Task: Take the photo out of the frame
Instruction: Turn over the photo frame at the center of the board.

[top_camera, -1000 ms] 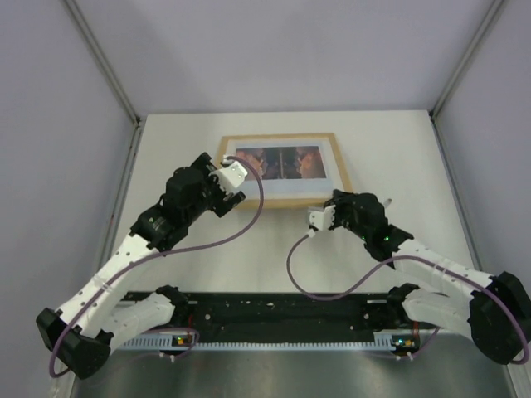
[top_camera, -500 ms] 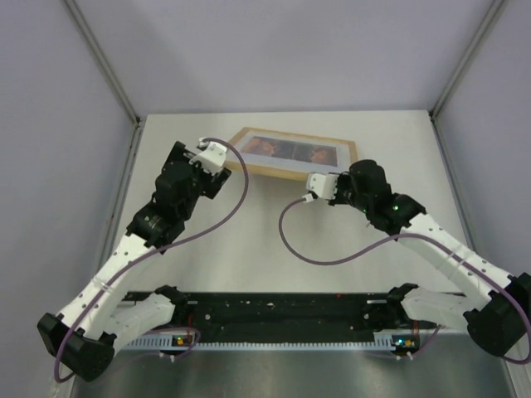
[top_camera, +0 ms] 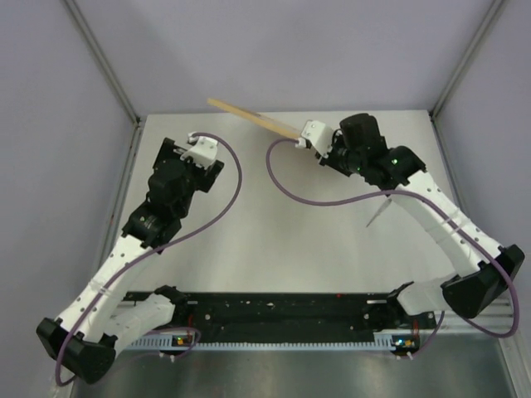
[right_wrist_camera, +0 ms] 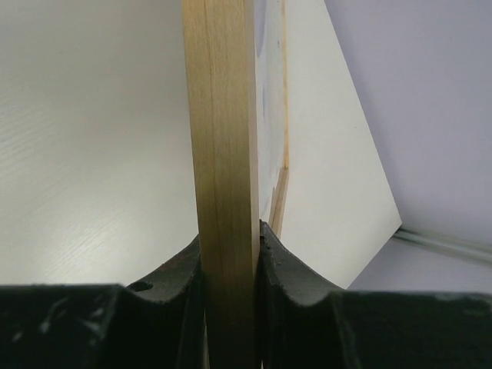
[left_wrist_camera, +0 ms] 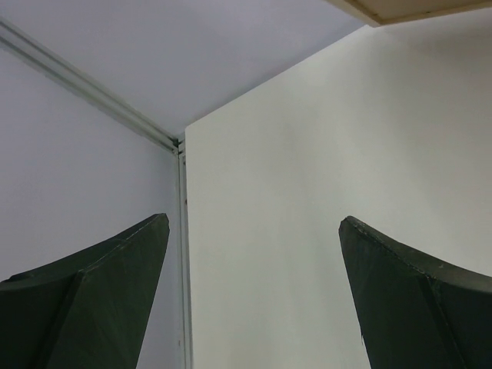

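Where our right claw grips: we see the right claw (right_wrist_camera: 231, 242) pinching the frame (right_wrist_camera: 223, 115) by its narrow wooden edge, one dark finger pressed against each face.
Frame, wrist view: the light-wood edge runs straight up from between the fingers, and the white table (right_wrist_camera: 84, 138) shows on both sides of it.
Frame, from above: it is tipped up and raised, so we see it only as a thin tan bar. It slants from the claw toward the far left, across the foot of the back wall (top_camera: 282, 58).
Photo: just right of the wooden edge we see a pale face (right_wrist_camera: 267, 100) with faint bluish marks. We cannot tell whether that is the photo or the pane over it.
Pale sliver: a thin whitish pale sliver (top_camera: 377, 209) shows beside the right forearm. We cannot tell what it is.
Left claw: the left claw (left_wrist_camera: 254, 221) is spread wide with nothing between its fingers. It points at the table's far-left corner, well apart from the right claw.
Left wrist view: one corner of the frame pokes in at the top right, above the table.
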